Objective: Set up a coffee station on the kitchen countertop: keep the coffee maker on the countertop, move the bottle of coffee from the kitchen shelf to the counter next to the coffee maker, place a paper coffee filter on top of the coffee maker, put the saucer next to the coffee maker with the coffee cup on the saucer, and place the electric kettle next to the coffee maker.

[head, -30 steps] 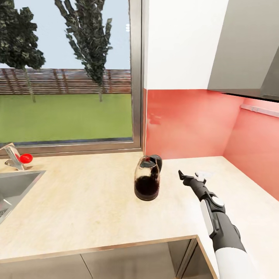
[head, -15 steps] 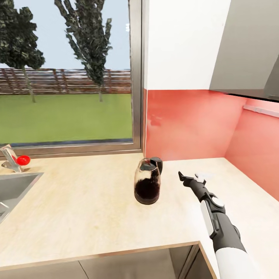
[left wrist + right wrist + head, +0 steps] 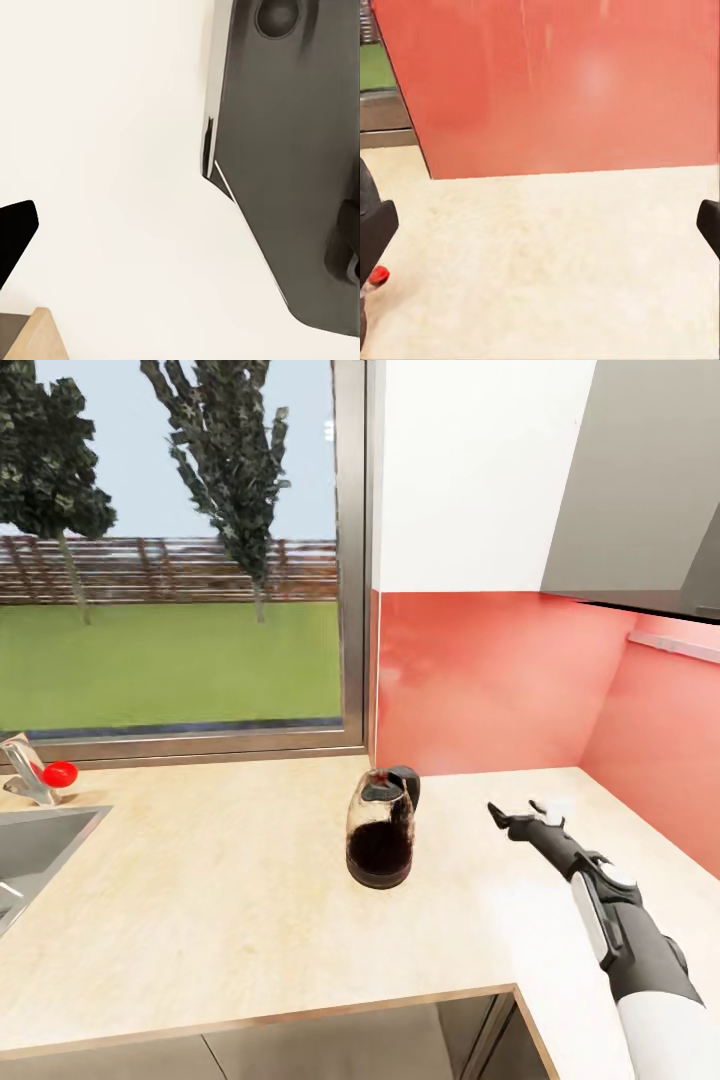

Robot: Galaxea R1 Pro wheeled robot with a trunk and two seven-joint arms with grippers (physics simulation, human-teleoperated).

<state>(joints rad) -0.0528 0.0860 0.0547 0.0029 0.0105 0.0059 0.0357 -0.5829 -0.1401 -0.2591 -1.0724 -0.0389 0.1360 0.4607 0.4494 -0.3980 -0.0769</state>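
Head view: electric kettle [image 3: 381, 835] upright on the kitchen countertop [image 3: 220, 900], long axis vertical, black handle on its far-right side, toward the red backsplash [image 3: 490, 680]. Right gripper [image 3: 522, 819] hovers right of it, apart, jaws wide, empty, pointing far-left. Left gripper: one fingertip [image 3: 11, 236] in the left wrist view, jaw state unclear.
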